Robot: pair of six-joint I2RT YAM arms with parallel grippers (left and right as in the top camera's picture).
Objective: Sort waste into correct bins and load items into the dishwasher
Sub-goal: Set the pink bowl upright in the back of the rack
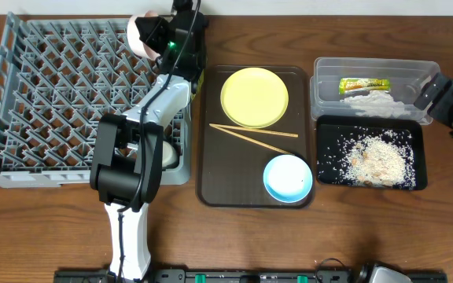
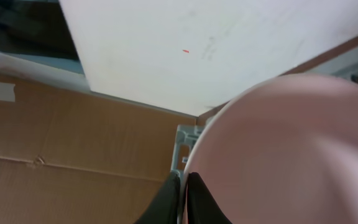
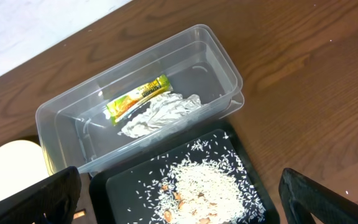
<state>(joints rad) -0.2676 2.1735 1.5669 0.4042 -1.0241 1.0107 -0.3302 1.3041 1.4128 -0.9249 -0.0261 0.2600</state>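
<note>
No legible text, number or sign is found in any view. The green-and-yellow snack wrapper (image 3: 138, 98) in the clear tub (image 3: 199, 67) bears print too small to read.

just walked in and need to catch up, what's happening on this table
The left tool is shut on the rim of a pink bowl, held at the far edge of the grey dish rack. The right tool is open, holding nothing, beside the clear tub, which holds the wrapper and tissue. Rice scraps lie on the black tray. The yellow plate, chopsticks and blue-rimmed bowl wait on the brown tray.
</note>
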